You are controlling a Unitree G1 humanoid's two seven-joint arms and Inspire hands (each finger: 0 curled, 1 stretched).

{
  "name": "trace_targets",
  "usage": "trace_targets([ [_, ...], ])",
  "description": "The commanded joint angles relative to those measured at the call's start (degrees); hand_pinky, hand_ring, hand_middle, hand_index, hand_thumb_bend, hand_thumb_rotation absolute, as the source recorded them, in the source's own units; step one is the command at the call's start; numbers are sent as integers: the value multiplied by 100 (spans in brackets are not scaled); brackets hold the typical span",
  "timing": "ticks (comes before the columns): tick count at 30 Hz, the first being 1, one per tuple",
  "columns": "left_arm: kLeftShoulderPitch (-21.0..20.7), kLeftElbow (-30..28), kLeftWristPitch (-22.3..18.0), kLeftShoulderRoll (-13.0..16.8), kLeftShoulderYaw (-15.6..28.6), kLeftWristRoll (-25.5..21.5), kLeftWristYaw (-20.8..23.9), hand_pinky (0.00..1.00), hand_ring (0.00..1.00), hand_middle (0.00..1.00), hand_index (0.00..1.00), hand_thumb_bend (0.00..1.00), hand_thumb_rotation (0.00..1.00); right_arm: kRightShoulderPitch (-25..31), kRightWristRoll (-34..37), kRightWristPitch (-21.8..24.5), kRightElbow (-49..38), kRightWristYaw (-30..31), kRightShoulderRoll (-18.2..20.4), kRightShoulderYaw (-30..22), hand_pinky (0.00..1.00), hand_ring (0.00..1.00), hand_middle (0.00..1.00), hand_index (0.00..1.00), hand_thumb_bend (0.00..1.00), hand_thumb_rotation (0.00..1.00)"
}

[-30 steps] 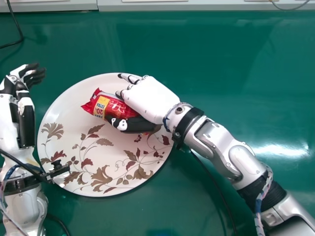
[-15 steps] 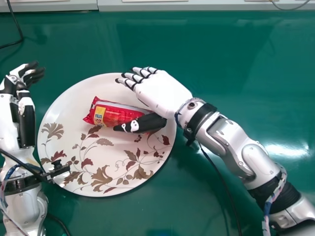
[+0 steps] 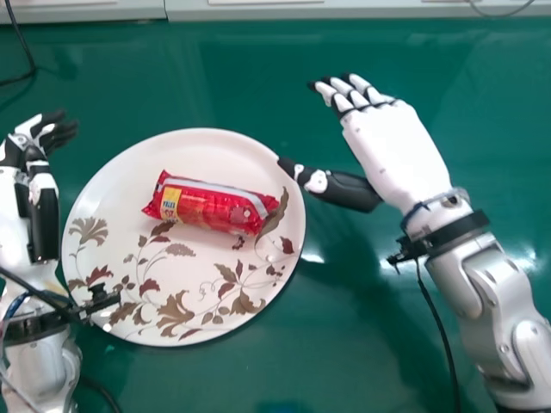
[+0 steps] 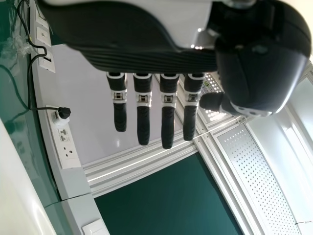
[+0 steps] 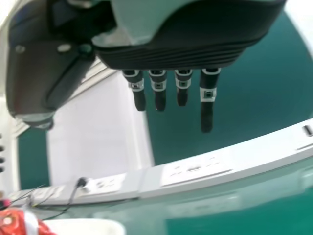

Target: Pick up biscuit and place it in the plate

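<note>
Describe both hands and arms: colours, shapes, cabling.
Right hand: smooth white shell, white-and-black fingers, black thumb with a white patch. Left hand: white and black with a ribbed black edge. Right arm and left arm: rounded silver-grey segments, black wrist bands, dark cables.

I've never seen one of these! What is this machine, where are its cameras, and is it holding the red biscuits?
It's a robot with two arms, each ending in a hand a bit like yours. One camera sits on its head, looking down. Another sits at each wrist, so big dark fingers hang into those pictures. On the green table is a round plate with leaf patterns, and the red biscuit packet lies on it. Nothing is held: the right hand is open beside the packet, and the left hand is open too.
</note>
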Motion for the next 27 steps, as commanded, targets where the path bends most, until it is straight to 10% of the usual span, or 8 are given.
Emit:
trace_targets([
  [1, 387, 346, -100, -70, 35, 38, -15, 74, 70, 69, 75, 0, 0, 400, 91, 55, -239, -208, 76, -248, 70, 91, 100, 97, 82, 88],
  [27, 1059, -203, 121, -164, 358, -198, -236, 67, 67, 68, 72, 7, 0, 1336, 616, 71, -124, -1440, 1117, -580, 69, 83, 88, 88, 67, 71],
])
